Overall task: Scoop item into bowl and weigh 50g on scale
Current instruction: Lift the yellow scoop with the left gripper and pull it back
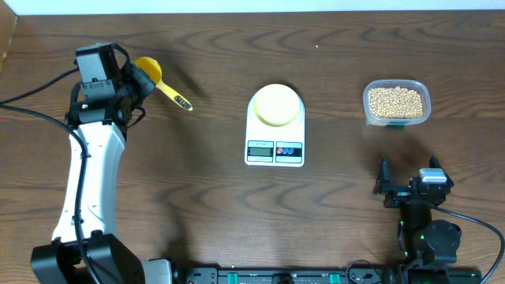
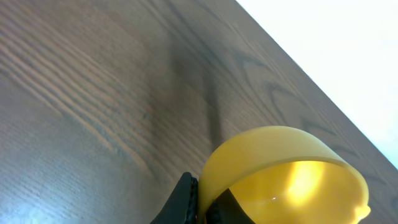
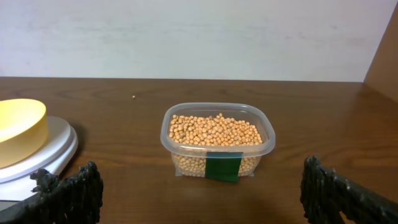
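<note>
beans [image 1: 396, 101] far at 3 o'clock from scoop [image 1: 148, 69], clamped in my left gripper [image 2: 200, 202]; right gripper [image 3: 200, 196] nearer them, jaws apart, holding nothing.

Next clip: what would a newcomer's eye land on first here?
The bright yellow scoop at far left stands out, pinched by the left fingers. In the middle, the pale yellow bowl sits on the white scale and looks empty. To the right is a clear tub full of beans, with the right fingers spread wide before it.
</note>
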